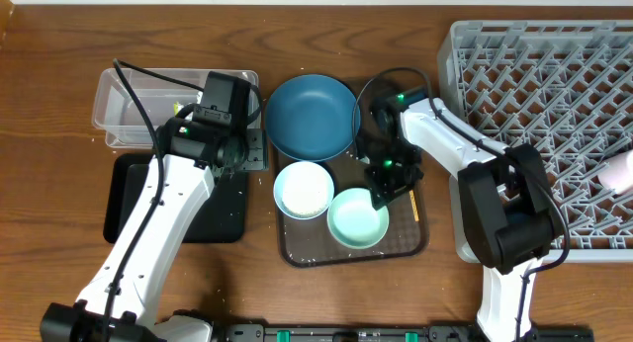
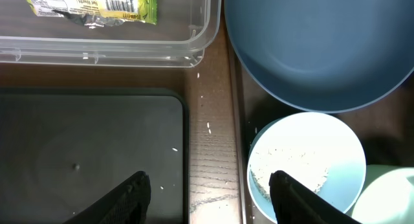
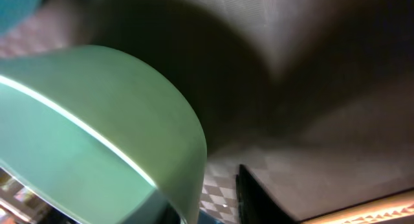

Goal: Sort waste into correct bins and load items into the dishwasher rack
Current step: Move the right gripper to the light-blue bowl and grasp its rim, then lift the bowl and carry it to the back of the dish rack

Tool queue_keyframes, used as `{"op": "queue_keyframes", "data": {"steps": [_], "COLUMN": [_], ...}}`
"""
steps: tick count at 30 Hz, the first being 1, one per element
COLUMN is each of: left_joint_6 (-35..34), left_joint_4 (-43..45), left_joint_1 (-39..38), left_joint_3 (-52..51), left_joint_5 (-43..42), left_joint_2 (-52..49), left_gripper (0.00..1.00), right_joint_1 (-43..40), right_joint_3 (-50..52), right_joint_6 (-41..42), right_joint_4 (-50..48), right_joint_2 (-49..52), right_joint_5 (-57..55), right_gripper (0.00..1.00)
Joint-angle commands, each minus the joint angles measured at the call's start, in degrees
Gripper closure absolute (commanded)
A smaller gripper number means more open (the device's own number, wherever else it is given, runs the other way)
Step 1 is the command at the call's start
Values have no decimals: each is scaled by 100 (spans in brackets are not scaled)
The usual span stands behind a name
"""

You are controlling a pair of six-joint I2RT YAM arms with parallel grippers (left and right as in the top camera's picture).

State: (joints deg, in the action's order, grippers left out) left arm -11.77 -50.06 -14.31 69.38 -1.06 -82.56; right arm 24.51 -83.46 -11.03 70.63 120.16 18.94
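On the wooden table [image 1: 326,36] we see the mint-green bowl [image 1: 358,221] on the brown tray [image 1: 410,245], beside the white bowl [image 1: 304,189]. We find the right gripper [image 1: 384,192] at its rim, grip indeterminate. The left gripper [image 2: 210,185] hangs open, empty, by the black tray [image 1: 124,189].

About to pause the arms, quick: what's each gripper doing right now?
Left gripper: open, holding nothing.
Right gripper: at the rim of the green bowl; cannot tell whether it grips it.

wooden table [image 1: 326,26], clear tub [image 1: 109,110], black tray [image 1: 124,204], brown serving tray [image 1: 406,245], grey dishwasher rack [image 1: 534,75], stray rice grains [image 2: 209,126]
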Motion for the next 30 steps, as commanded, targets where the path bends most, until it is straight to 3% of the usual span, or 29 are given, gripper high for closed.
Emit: {"op": "queue_keyframes", "data": {"steps": [1, 6, 18, 23, 30], "left_joint_6": [33, 33, 33, 33, 33], "left_joint_4": [2, 2, 26, 92, 142], "left_joint_1": [15, 15, 15, 15, 15], "left_joint_3": [-72, -72, -72, -72, -72], "left_joint_5": [90, 90, 90, 87, 87], "left_joint_2": [-61, -61, -61, -61, -61], "left_gripper": [38, 38, 38, 38, 38], "right_joint_1": [44, 24, -463, -957, -1742], "right_joint_3": [33, 7, -726, -813, -813], "right_joint_6": [76, 120, 1075, 1556, 1502], "right_joint_4": [-70, -101, -302, -1257, -2833], "right_joint_2": [13, 4, -960, -1797, -2308], "right_joint_5": [-35, -116, -2000, -3626, -4614], "right_gripper": [82, 99, 99, 99, 99]}}
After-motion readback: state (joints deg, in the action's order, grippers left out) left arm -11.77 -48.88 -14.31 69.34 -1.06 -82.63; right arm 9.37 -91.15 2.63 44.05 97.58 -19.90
